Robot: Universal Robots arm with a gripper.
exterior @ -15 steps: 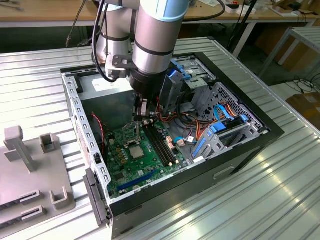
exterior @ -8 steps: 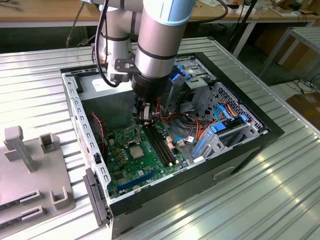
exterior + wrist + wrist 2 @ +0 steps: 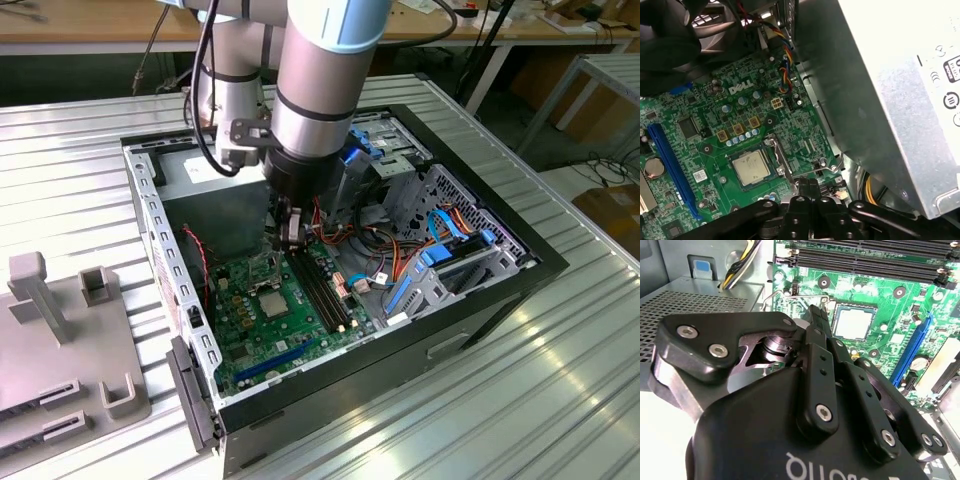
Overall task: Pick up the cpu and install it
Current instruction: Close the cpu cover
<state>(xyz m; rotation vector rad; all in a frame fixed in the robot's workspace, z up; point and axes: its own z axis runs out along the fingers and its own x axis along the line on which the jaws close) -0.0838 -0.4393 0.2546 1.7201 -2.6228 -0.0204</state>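
Note:
The cpu [image 3: 271, 303] is a small grey square lying flat in its socket on the green motherboard [image 3: 250, 345], inside the open computer case. Both wrist views show the cpu [image 3: 854, 322] [image 3: 751, 167] with its metal top uncovered. My gripper [image 3: 290, 235] hangs above the board, just beyond the socket toward the power supply. Its black fingers are pressed together in both wrist views, gripper [image 3: 816, 315] and gripper [image 3: 808, 184], with nothing seen between them. The tips sit beside the socket's thin wire lever [image 3: 824, 170], apart from the cpu.
Long black memory slots [image 3: 322, 290] run next to the socket on the exterior view's right. Cable bundles and a blue drive bracket [image 3: 440, 255] fill that side of the case. The grey power supply box [image 3: 890, 100] stands close by the gripper. Grey fixtures [image 3: 60, 340] sit outside the case.

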